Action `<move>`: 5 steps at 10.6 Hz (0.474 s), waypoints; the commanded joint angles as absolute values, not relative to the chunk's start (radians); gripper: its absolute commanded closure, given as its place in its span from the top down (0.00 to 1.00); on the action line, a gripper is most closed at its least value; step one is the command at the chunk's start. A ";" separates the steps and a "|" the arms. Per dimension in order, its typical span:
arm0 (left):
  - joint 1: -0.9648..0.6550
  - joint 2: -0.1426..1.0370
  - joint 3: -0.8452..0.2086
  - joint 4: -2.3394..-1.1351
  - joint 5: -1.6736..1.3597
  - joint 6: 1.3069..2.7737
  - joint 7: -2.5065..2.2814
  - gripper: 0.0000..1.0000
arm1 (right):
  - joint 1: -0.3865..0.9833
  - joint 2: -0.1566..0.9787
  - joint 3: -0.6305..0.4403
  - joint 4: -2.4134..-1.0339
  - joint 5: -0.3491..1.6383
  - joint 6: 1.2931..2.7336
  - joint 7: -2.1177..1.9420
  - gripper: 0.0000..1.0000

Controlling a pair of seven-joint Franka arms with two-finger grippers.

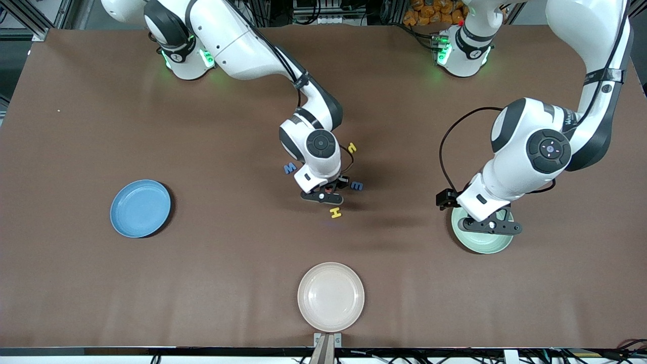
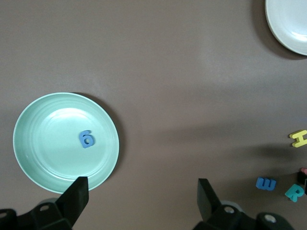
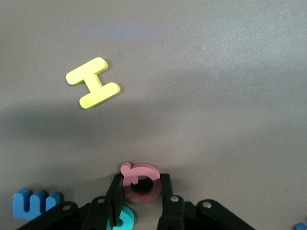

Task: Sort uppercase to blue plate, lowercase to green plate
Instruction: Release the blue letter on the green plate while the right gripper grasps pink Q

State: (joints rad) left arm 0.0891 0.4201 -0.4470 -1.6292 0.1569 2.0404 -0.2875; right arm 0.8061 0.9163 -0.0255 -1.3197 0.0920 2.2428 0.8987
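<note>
The blue plate point(image 1: 140, 208) sits toward the right arm's end of the table with nothing in it. In the middle of the table the right gripper point(image 1: 323, 197) is down among the loose letters, its fingers closed on the red Q point(image 3: 140, 182), which is pinched by its ring and looks to be at table level. Close around it lie the yellow H point(image 1: 335, 213), slightly nearer the front camera, a blue letter point(image 1: 357, 186) just beside the gripper toward the left arm's end, another blue letter point(image 1: 290, 168) toward the right arm's end, a small yellow hooked letter point(image 1: 352, 147) farther from the camera, and a teal-green letter point(image 3: 123, 218) tucked right under the fingers.

To do this step well, the right arm should probably lift straight up before it travels, so the green letter touching the fingers is not dragged along, then carry the Q over the blue plate and let go low over its middle.

The cream plate point(image 1: 331, 296), nearest the front camera, is empty. The green plate point(image 2: 66, 142) at the left arm's end holds one blue g point(image 2: 87, 139). The left gripper point(image 1: 489, 225) waits over that plate with its fingers spread wide, holding nothing.
</note>
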 commanded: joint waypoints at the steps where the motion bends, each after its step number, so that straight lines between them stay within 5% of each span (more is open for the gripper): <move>1: 0.091 0.400 -0.469 -1.647 0.141 2.029 -0.350 1.00 | 0.808 0.910 -0.034 -1.307 0.069 2.243 0.927 0.00; 5: 0.037 0.410 -0.469 -1.657 0.141 2.008 -0.397 1.00 | 0.753 0.819 -0.094 -1.308 0.074 2.105 0.818 0.00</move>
State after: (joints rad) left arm 0.0469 0.4207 -0.4692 -1.6460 0.1568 2.0205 -0.3792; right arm 0.7850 0.8745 -0.0935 -1.2921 0.0902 2.1706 0.8680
